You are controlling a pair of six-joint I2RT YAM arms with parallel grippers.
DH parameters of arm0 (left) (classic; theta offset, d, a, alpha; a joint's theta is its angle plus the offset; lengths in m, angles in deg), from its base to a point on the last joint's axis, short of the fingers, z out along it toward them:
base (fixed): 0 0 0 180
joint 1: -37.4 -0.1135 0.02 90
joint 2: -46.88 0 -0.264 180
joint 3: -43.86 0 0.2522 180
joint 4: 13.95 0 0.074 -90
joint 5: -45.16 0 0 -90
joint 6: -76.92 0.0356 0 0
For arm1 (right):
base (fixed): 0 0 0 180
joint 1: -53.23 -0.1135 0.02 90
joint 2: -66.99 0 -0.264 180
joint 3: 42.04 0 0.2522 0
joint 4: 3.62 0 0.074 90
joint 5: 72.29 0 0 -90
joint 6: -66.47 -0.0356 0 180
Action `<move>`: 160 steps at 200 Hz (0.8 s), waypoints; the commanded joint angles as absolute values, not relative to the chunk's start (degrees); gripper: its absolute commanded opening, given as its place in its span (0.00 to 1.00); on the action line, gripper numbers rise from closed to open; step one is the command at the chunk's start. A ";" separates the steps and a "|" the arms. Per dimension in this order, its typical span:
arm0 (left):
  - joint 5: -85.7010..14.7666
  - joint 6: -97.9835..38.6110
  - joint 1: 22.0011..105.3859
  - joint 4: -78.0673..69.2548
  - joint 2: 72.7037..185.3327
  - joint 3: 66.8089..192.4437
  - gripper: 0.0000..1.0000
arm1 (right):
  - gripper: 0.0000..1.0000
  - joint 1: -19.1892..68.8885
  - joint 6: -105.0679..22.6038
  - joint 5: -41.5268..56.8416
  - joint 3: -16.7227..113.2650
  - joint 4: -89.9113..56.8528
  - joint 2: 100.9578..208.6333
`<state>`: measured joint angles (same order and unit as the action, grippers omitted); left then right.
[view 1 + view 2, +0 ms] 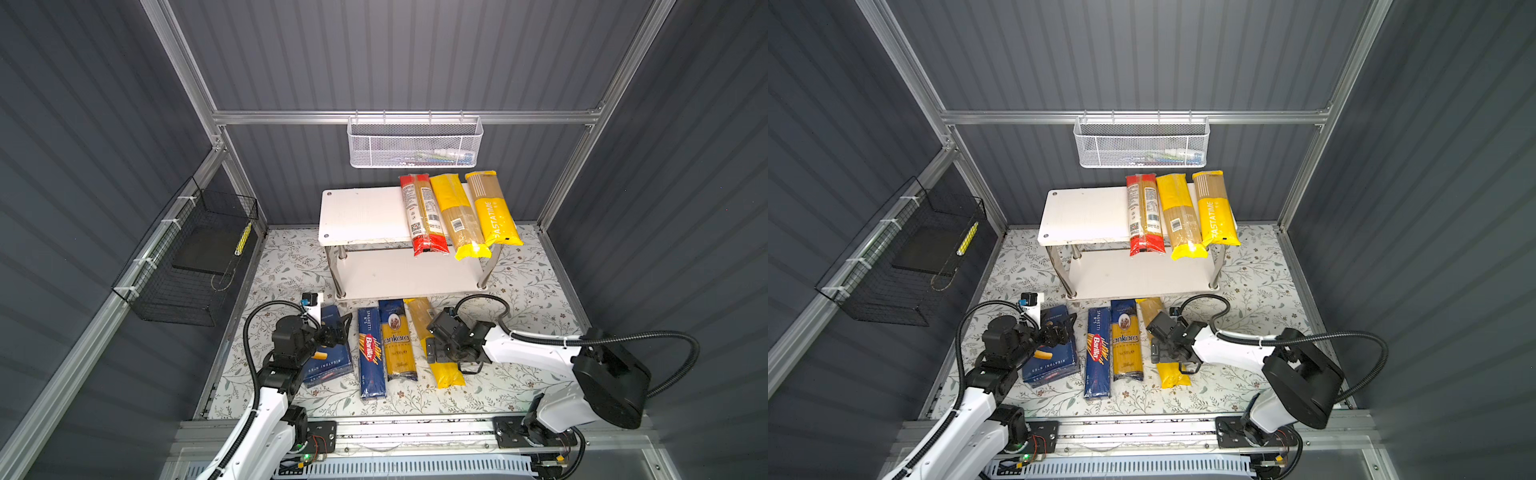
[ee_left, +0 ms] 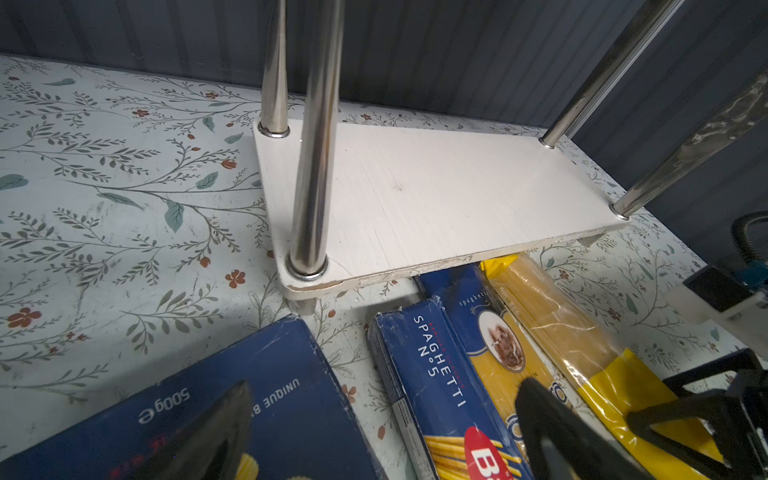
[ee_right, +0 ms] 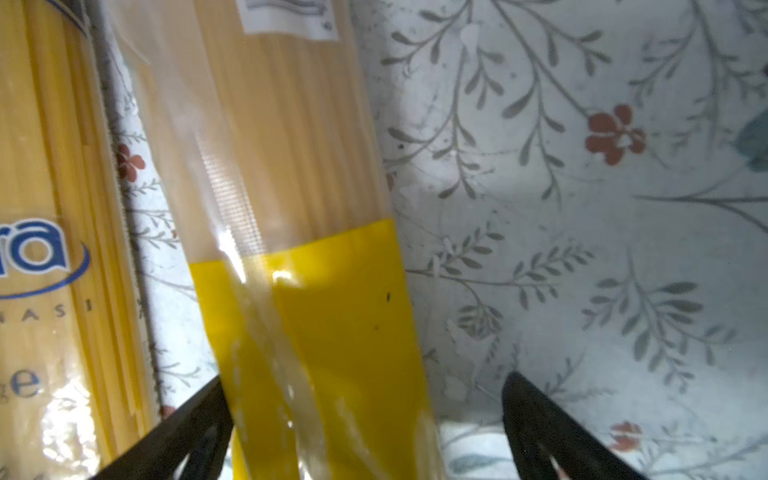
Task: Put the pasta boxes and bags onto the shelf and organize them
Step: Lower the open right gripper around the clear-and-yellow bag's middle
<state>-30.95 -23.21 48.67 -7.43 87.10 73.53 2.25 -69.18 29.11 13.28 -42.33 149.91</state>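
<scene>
Narrow box [image 2: 432, 386] — SPAGHETTI N°5, Barilla; wide box [image 1: 332, 368] — RIGATONI, 500g; ankara bag [image 1: 400, 345]; PASTATIME bag [image 1: 494, 216].

1. You face a robot lab cell: grey ribbed wall panels [image 1: 395, 54] close three sides inside an aluminium frame [image 1: 407, 117].
2. Your left arm [image 1: 266, 411] and right arm [image 1: 532, 351] bolt to a metal rail [image 1: 415, 432] at the front, with bare wiring [image 1: 318, 446] beside the mounts.
3. A floral-covered desk [image 1: 523, 291], a white shelf [image 1: 361, 216], a white mesh basket [image 1: 415, 145] and a black wire basket [image 1: 187, 266] zip-tied to the frame dress it as a pantry.
</scene>
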 commanded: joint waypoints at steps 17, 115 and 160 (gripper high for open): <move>-31.26 -23.80 48.61 -6.96 87.09 74.32 0.99 | 0.99 2.40 -63.32 28.47 9.91 -42.35 141.91; -31.65 -23.89 48.57 -6.78 86.77 74.19 1.00 | 0.99 2.43 -50.95 29.92 8.58 -32.10 138.46; -31.61 -23.89 48.57 -6.78 87.02 74.33 0.99 | 0.99 4.33 -49.20 27.06 8.04 -27.40 142.49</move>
